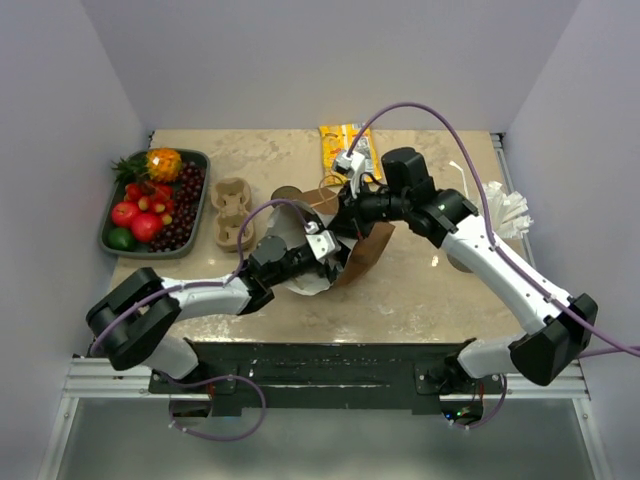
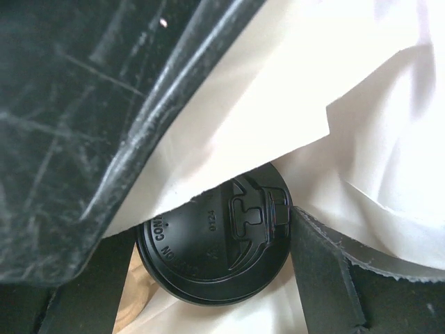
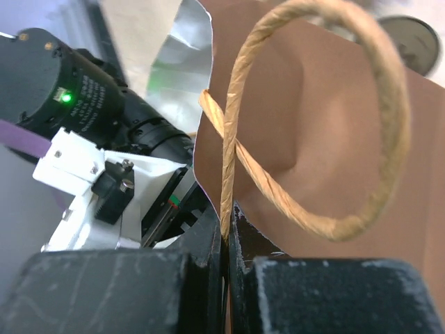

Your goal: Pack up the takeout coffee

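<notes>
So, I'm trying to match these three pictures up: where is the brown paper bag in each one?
Top external: paper bag at centre, between the two wrists.
Left wrist: only white paper over a black lid, probably the bag's lining.
Right wrist: paper bag fills the right half, its handle pinched in the right gripper.
Shared landmark: left arm's wrist, visible in the top and right wrist views.
</notes>
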### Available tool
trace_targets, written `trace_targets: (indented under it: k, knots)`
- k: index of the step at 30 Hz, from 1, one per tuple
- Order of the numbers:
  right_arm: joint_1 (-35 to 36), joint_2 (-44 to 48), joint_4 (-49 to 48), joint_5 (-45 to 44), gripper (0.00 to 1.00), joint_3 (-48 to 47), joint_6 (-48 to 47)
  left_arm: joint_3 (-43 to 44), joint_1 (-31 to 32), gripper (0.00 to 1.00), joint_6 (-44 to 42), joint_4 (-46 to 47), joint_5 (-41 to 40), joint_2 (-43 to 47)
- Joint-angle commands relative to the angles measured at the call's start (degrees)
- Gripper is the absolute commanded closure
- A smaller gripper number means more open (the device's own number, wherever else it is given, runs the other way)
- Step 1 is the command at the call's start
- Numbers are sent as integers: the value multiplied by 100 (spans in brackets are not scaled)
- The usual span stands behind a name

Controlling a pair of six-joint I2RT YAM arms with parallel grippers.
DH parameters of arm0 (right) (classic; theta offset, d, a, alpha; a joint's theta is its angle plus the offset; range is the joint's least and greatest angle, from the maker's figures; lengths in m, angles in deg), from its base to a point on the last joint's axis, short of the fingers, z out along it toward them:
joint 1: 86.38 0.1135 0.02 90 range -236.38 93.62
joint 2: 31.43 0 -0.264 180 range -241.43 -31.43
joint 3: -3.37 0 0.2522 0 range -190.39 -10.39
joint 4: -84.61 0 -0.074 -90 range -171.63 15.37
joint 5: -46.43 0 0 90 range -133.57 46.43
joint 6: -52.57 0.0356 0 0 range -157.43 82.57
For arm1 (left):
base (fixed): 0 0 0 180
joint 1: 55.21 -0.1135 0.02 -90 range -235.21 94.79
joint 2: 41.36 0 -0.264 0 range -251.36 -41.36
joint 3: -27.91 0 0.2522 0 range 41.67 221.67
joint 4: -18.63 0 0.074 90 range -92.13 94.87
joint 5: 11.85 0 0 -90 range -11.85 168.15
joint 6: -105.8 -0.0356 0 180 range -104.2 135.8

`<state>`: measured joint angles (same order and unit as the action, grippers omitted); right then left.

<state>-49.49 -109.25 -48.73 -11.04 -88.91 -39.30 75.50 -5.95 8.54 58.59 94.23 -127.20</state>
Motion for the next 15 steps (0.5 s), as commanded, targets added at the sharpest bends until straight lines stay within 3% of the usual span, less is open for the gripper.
trace_targets:
  k: [1, 9, 15]
  knots:
    - [-93, -163, -276, 1747, 100, -252, 486, 45, 181, 78, -162, -98, 897, 455]
    - [-568, 4, -662, 2081, 100, 627, 1021, 615, 383, 79, -55, -220, 467, -633]
    - [-832, 56, -628, 2257, 100, 759, 943, 941, 383, 50, -205, -212, 475, -1004]
